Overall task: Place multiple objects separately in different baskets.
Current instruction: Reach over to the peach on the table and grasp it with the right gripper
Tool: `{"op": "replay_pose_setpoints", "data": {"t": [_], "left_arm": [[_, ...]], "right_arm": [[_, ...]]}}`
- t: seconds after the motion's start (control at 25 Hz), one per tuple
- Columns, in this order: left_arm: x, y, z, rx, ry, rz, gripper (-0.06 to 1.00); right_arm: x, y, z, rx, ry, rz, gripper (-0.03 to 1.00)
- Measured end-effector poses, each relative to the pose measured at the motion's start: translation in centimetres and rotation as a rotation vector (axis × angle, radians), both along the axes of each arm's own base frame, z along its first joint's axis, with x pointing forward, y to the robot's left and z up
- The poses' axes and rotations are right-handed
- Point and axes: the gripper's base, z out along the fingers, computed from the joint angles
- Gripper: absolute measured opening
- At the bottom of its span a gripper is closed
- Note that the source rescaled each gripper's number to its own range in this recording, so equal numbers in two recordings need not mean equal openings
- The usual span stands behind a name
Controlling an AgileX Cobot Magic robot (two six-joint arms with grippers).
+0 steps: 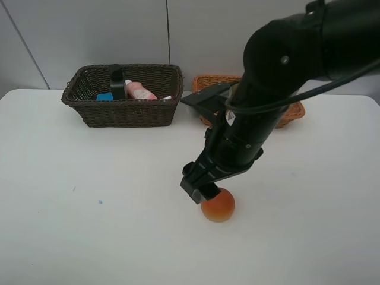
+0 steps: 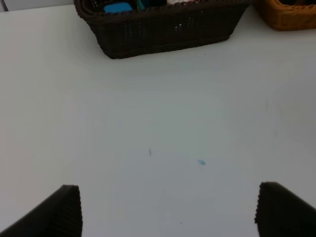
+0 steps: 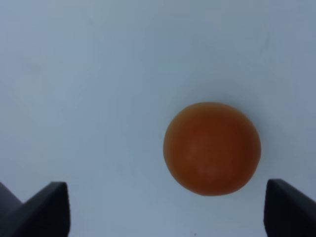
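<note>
readable text: none in any view | pink white-capped plastic bottle (image 1: 141, 91) in the deep dark brown wicker basket (image 1: 123, 111): label too small to read | black robot arm housing (image 1: 249, 127): no legible marking | white tabletop (image 1: 89, 202): no print

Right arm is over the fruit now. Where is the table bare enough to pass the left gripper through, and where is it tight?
Bare: the white table in front of the dark basket, left of the orange-red fruit, and the strip to the fruit's right. Tight: around the open right gripper over the fruit, and behind it, where the arm hides most of the orange basket.
</note>
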Motion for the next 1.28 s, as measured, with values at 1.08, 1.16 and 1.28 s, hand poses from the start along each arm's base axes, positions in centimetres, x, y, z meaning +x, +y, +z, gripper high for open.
{"op": "replay_pose_setpoints", "data": {"t": [1.08, 1.16, 1.28], "left_arm": [[0.0, 0.0, 0.0, 0.0, 0.0, 0.0, 0.87], [0.0, 0.0, 0.0, 0.0, 0.0, 0.0, 0.87], [0.0, 0.0, 0.0, 0.0, 0.0, 0.0, 0.87]], "right_arm": [[1.8, 0.9, -9.2, -0.205, 0.043, 0.151, 0.62], [1.7, 0.7, -9.2, -0.217, 0.054, 0.149, 0.27], [1.6, 0.6, -9.2, -0.232, 0.071, 0.153, 0.26]]}}
